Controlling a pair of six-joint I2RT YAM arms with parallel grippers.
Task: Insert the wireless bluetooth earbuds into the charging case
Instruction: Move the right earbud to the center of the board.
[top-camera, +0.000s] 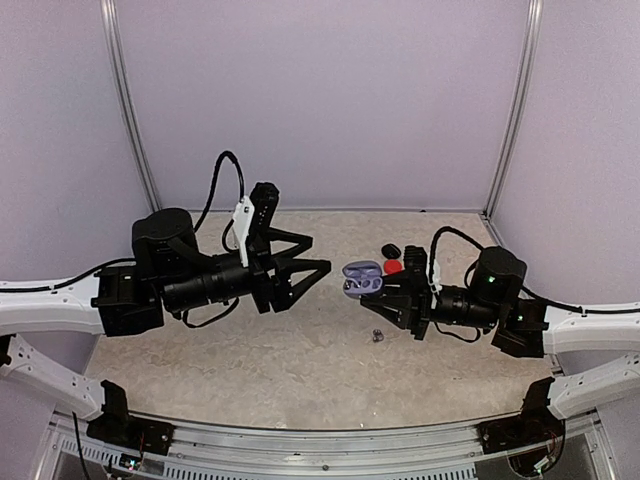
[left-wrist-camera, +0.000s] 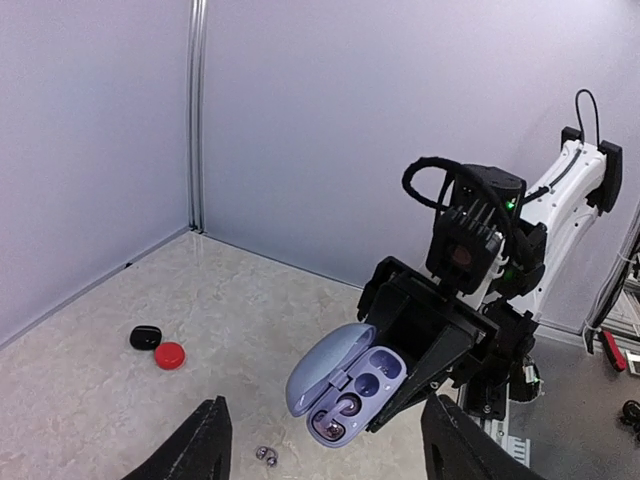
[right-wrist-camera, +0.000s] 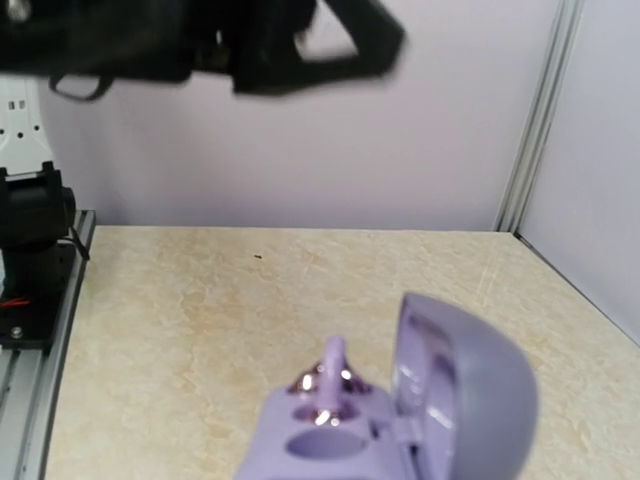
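Note:
My right gripper (top-camera: 383, 292) is shut on the base of a lilac charging case (top-camera: 362, 279), holding it above the table with its lid hinged open. In the left wrist view the charging case (left-wrist-camera: 345, 385) shows one earbud (left-wrist-camera: 338, 410) in the lower socket, while the upper sockets hold nothing. The right wrist view has that earbud (right-wrist-camera: 326, 384) sticking up from the case (right-wrist-camera: 440, 400); my own fingers are hidden there. A silver-grey earbud (left-wrist-camera: 266, 455) lies on the table below the case, also seen as a small earbud (top-camera: 377, 335) from above. My left gripper (top-camera: 318, 256) stands open just left of the case, empty.
A red rounded case (left-wrist-camera: 169, 355) and a black case (left-wrist-camera: 145, 337) lie closed on the table behind the lilac one. Lilac walls with metal corner posts (top-camera: 512, 110) enclose the beige table (top-camera: 300, 350). The left arm (right-wrist-camera: 250, 40) blurs across the top of the right wrist view.

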